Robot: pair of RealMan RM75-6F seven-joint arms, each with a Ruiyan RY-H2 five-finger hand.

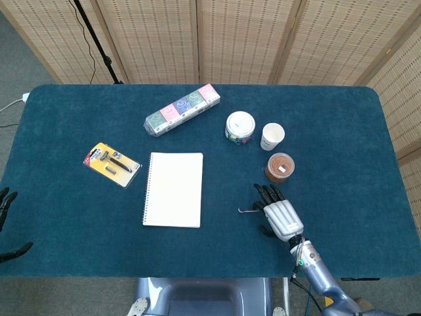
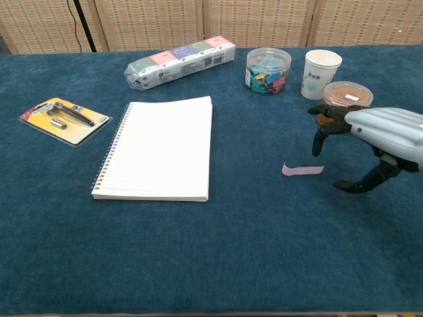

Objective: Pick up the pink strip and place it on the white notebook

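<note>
The pink strip stands on its long edge on the blue cloth, right of the white spiral notebook; in the head view the pink strip is a thin sliver beside the notebook. My right hand hovers just right of the strip with fingers spread and nothing in it; its fingertips hang close above the strip's right end. In the head view the right hand sits directly right of the strip. My left hand shows only at the left edge, off the table, fingers apart.
A brown-lidded jar sits right behind my right hand, with a paper cup and a tub of clips beyond it. A long box lies at the back, and a yellow blister pack at the left.
</note>
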